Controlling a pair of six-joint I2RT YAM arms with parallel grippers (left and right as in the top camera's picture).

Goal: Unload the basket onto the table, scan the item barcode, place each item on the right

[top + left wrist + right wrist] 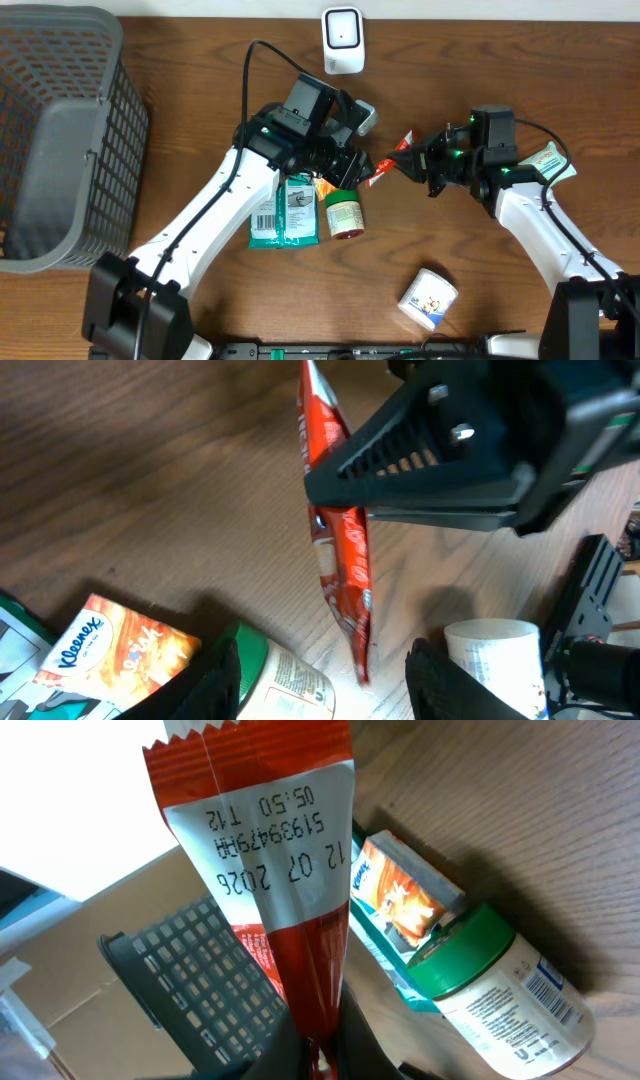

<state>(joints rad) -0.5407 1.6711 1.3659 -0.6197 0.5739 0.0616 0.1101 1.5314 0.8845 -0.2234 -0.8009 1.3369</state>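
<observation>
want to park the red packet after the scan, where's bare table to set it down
Bare wood between the basket and the left arm; right of the scanner, above the right arm; and between the green-lid jar and the white tub. Crowded at centre around the tissue pack.

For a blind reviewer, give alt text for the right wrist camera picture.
The right hand pinches a red wrapper, its white date stamp facing the camera. Behind it are a green-lidded jar and a tissue pack, over a wooden table.
</observation>
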